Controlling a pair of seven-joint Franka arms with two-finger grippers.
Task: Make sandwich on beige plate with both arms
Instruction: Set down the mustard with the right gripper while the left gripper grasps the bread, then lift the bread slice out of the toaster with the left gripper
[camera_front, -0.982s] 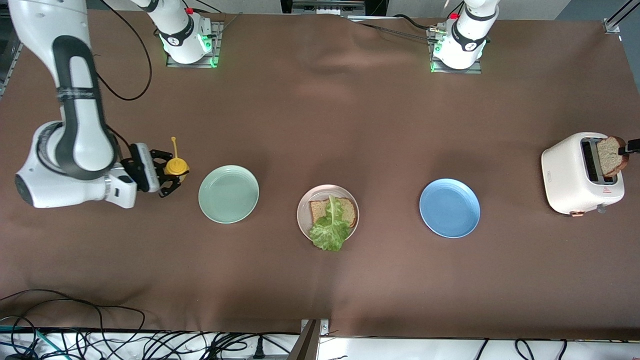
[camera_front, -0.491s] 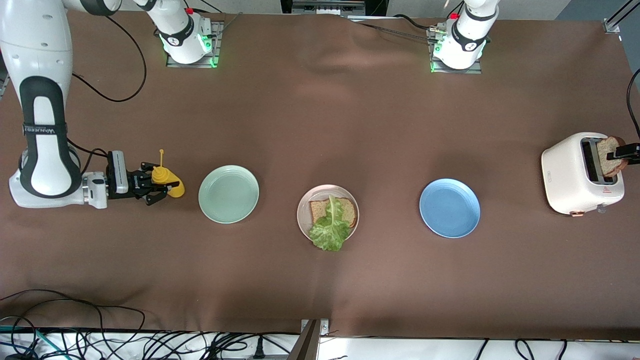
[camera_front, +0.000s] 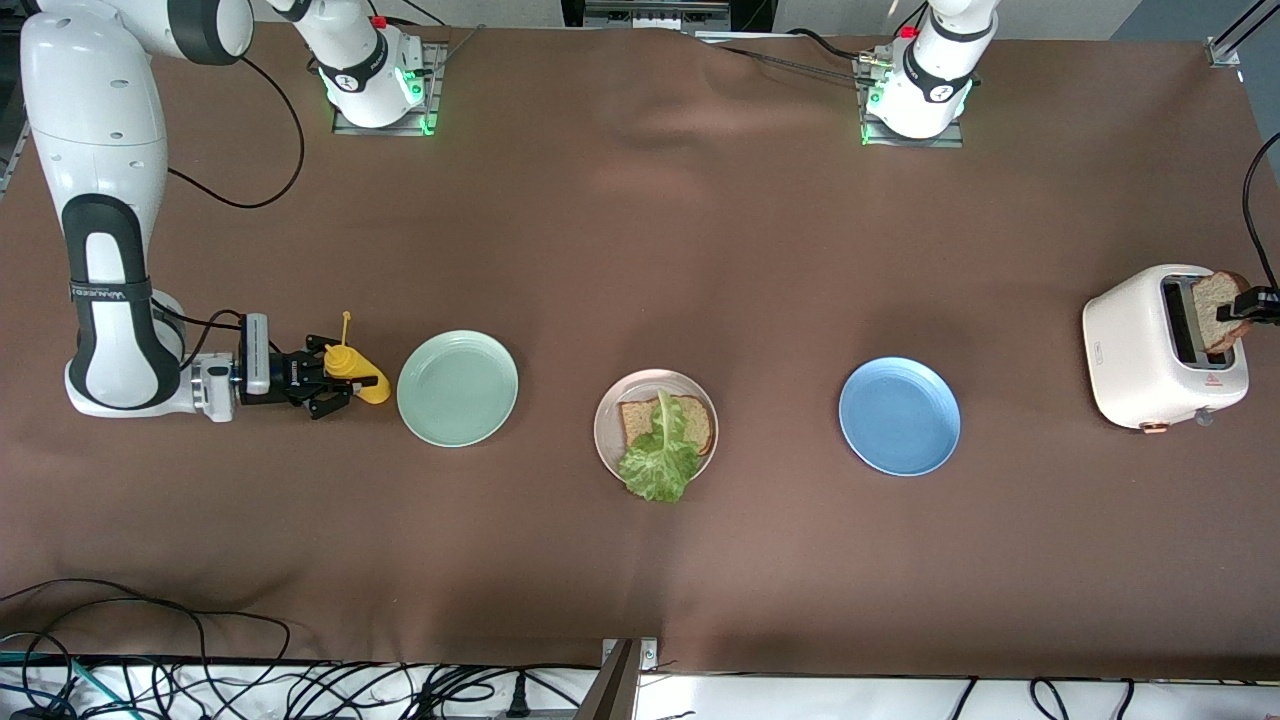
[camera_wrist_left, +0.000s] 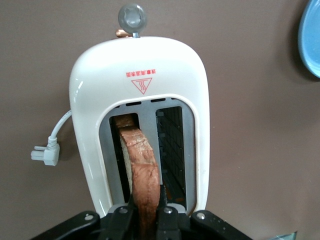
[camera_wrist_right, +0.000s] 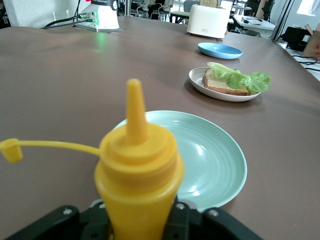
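Since the earlier frames the right arm's upper links have swung upright and its right gripper (camera_front: 325, 382) has carried the yellow mustard bottle (camera_front: 352, 368) a little toward the mint green plate (camera_front: 457, 388), while the left gripper (camera_front: 1248, 304) has pinched in on the bread slice (camera_front: 1212, 309) standing in the white toaster (camera_front: 1160, 345); in the left wrist view the fingers (camera_wrist_left: 162, 200) press both faces of that slice at its top edge, so it is gripped but not yet drawn out; the right gripper has the bottle between its fingers, though I cannot tell how firmly; the beige plate (camera_front: 608, 440) sits mid-table between the mint plate and the blue plate (camera_front: 898, 416), bearing one slice (camera_front: 690, 424) with a lettuce leaf (camera_front: 660, 462) spilling over its nearer rim; to do this step well, I judge the slice should be lifted straight up along the slot, clear of the toaster walls, before any sideways travel, then lowered square over the leaf
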